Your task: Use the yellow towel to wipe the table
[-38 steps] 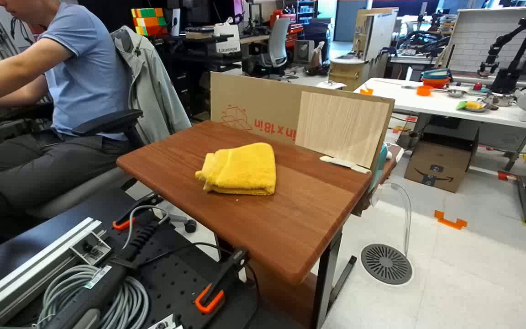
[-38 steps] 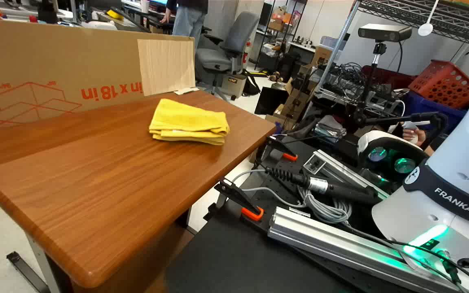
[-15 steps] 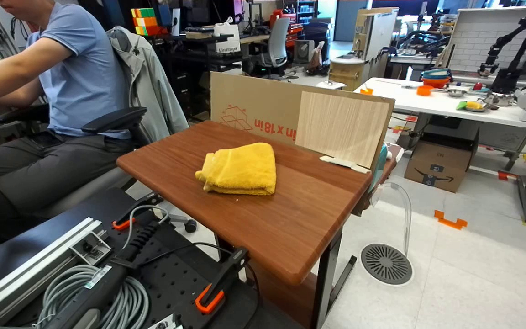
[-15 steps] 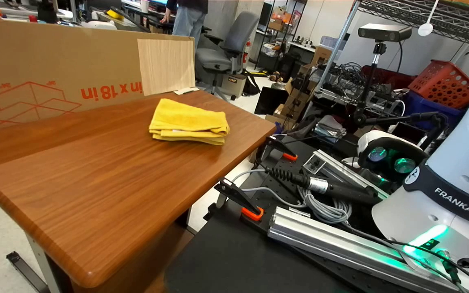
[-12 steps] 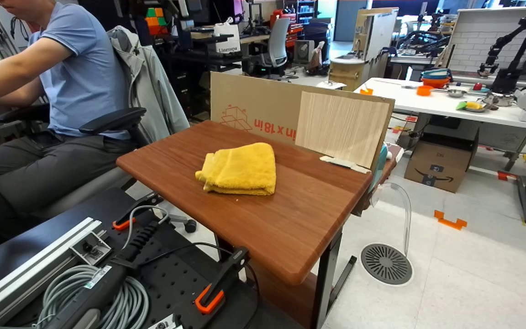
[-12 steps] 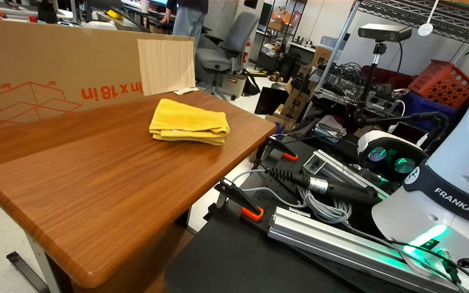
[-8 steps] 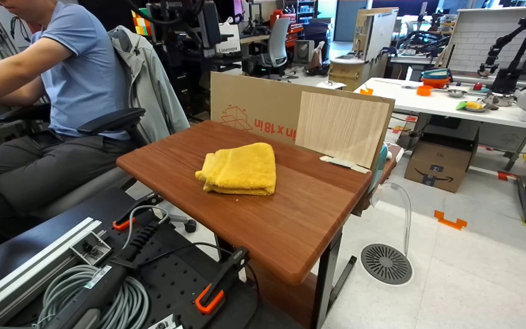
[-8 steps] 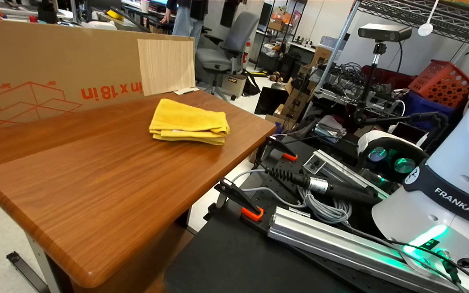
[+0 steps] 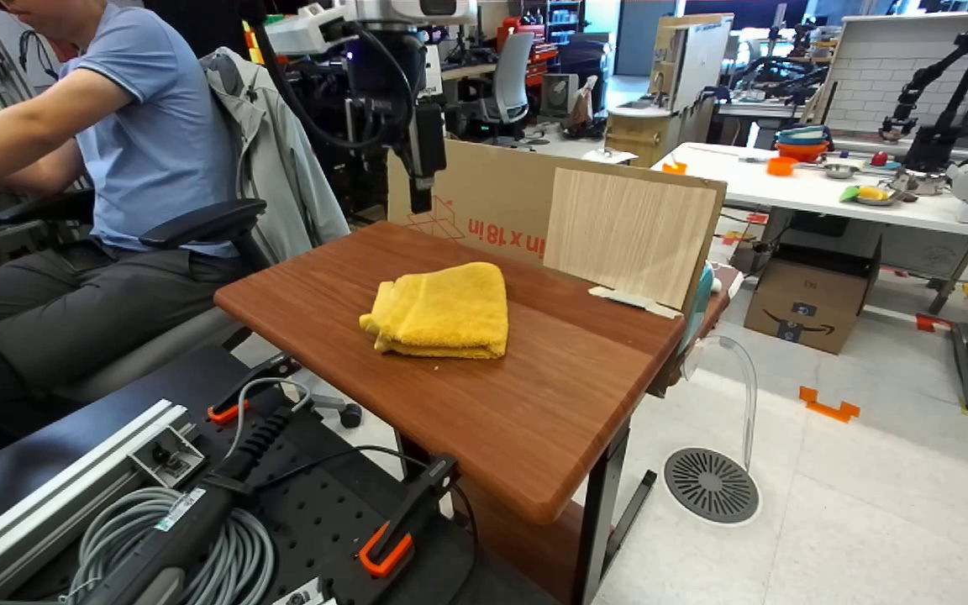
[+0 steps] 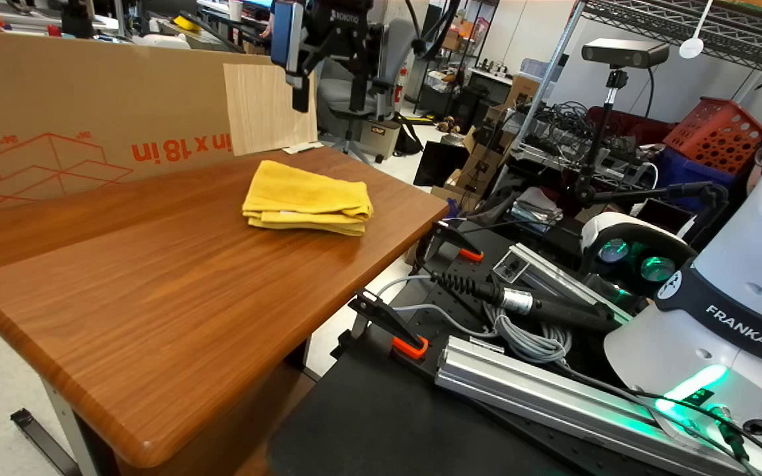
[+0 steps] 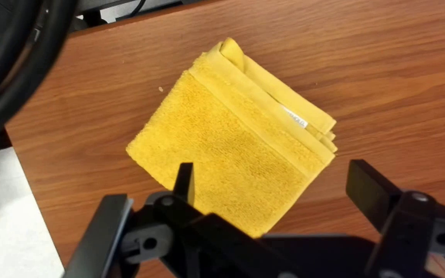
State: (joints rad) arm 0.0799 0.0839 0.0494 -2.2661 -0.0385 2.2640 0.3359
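A: Where is the yellow towel (image 11: 222, 143) lying?

B: It's resting on the worktop (image 10: 143, 297), folded in layers, with wood grain showing all around it. A white label (image 11: 294, 117) is peeking out from the folds along one side, and a pale speck (image 11: 160, 89) is lying near the cloth.

A: And what is the end effector (image 10: 329, 98) doing?

B: It's hanging above the worktop, pointing down and released, its fingers (image 11: 371, 193) standing wide apart. In both exterior views a gap is showing between it and the towel. In the wrist view one finger is overlapping the cloth's edge while the opposite one is showing against wood.

A: What is bordering the worktop?

B: A cardboard panel (image 10: 110, 99) with red printing is standing along one edge, and a pale wood-grain sheet (image 10: 265, 112) is covering one end of it.

A: And further out?

B: Grey cable (image 9: 244, 546) is lying coiled on a black perforated plate (image 9: 341, 504). A green light is glowing on the robot base (image 10: 659, 350), and a person (image 9: 156, 143) in a blue shirt is sitting nearby.
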